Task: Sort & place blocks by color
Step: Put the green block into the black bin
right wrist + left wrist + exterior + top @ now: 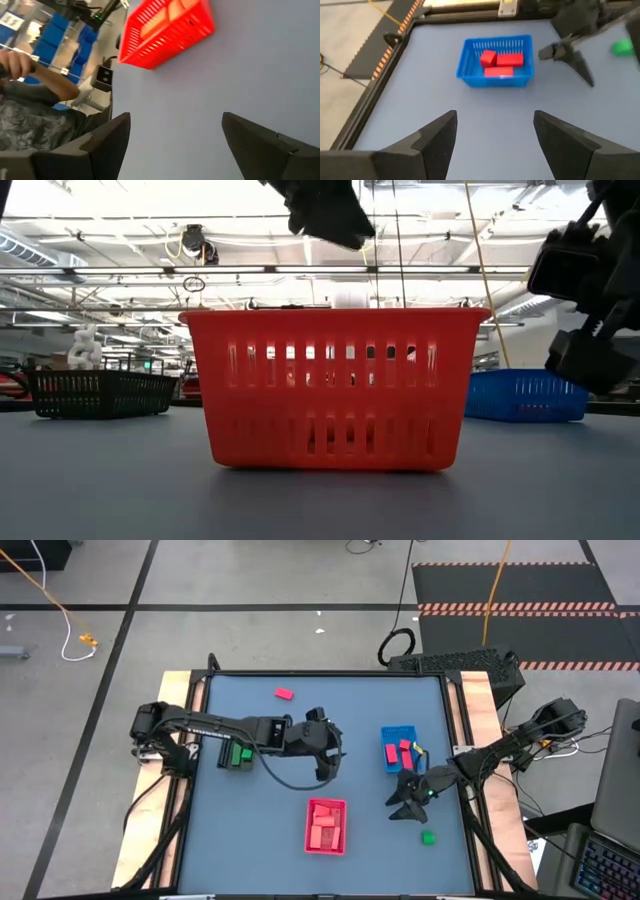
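My left gripper (pixel 330 768) hangs open and empty above the middle of the table; in its wrist view (pixel 495 117) it looks toward the blue tray (pixel 496 65), which holds three red blocks (pixel 501 61). My right gripper (pixel 397 808) is open and empty, low over the table between the blue tray (pixel 398 748) and the red tray (pixel 326 825). A green block (pixel 428 837) lies on the table near the right gripper. A magenta-red block (pixel 284 694) lies near the far edge. Salmon blocks (pixel 322 820) lie in the red tray and green blocks (pixel 240 753) in the black tray (pixel 228 762).
The red tray (pixel 330 390) stands in the near middle, the black tray (pixel 100 392) at the left and the blue tray (pixel 525 395) at the right. A person's arm (pixel 35 80) shows beyond the table in the right wrist view. Bare tabletop lies at the near left.
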